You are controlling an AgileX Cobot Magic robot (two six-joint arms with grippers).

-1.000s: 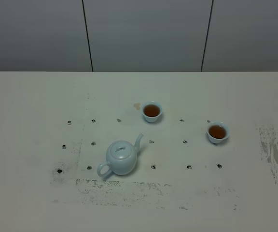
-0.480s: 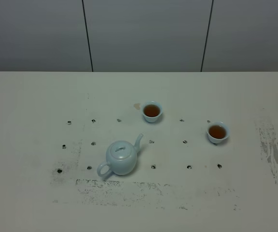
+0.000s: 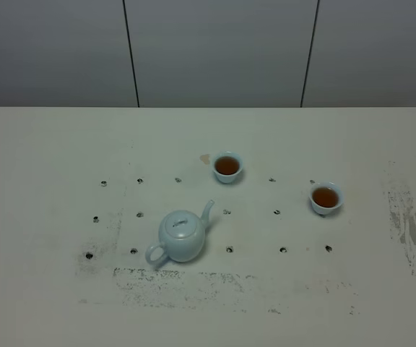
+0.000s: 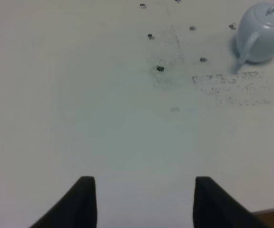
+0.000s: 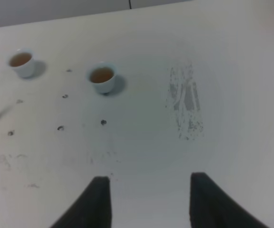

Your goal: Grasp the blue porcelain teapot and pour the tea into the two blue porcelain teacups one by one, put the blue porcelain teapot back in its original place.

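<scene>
Teapot (image 3: pixel 182 236) stands lower left of two filled teacups (image 3: pixel 227 167) (image 3: pixel 326 198); both tools (image 4: pixel 139 199) (image 5: pixel 146 199) hang spread apart, empty.

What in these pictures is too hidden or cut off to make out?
- Teapot: the lid hides whether tea remains inside, high view. In the left wrist view the picture's edge cuts off its top.
- Left gripper and right gripper: only fingertips show; the edge cuts off the rest. Neither appears in the high view.
- Cups: tea depth unreadable.
</scene>
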